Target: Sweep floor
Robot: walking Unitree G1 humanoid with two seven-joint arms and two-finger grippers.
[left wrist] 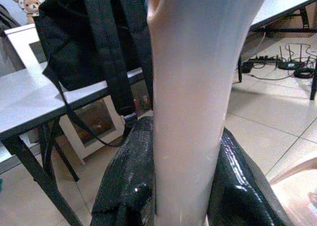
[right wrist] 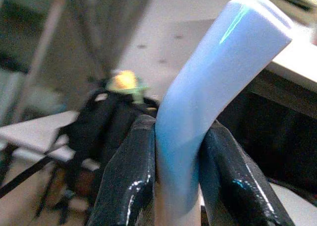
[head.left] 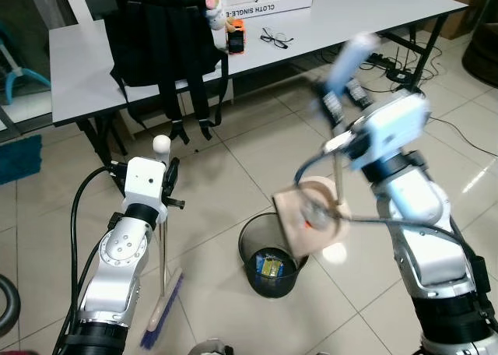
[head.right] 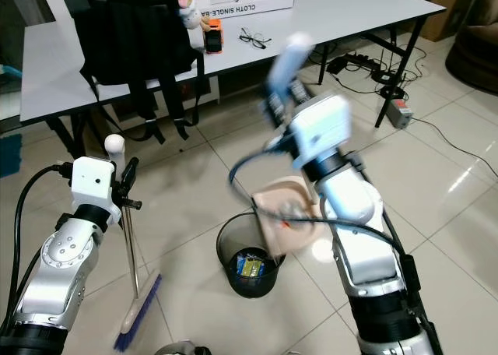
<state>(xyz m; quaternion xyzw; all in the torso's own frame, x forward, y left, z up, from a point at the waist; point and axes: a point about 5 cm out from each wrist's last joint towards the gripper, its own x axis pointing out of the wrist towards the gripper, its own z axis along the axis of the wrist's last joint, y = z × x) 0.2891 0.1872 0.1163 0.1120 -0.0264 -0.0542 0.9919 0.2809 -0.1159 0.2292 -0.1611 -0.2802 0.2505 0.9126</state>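
Observation:
My left gripper (head.left: 169, 185) is shut on the thin handle (head.left: 163, 246) of a broom with a white knob on top. Its blue bristle head (head.left: 162, 312) rests on the tiled floor by my left arm. In the left wrist view the pale handle (left wrist: 190, 102) sits between the black fingers (left wrist: 126, 186). My right gripper (head.left: 342, 102) is raised and shut on the light-blue grip (right wrist: 198, 112) of a dustpan. The beige pan (head.left: 307, 219) hangs tilted just above the black waste bin (head.left: 250, 238). The bin holds some rubbish.
A grey table (head.left: 350, 12) stands ahead with a black backpack (head.left: 159, 36), glasses (head.left: 274, 37), an orange item (head.left: 235, 36) and a white box (head.left: 268, 1). Cables and a power strip (head.left: 389, 67) lie on the floor at the right. A blue mat (head.left: 15, 156) lies far left.

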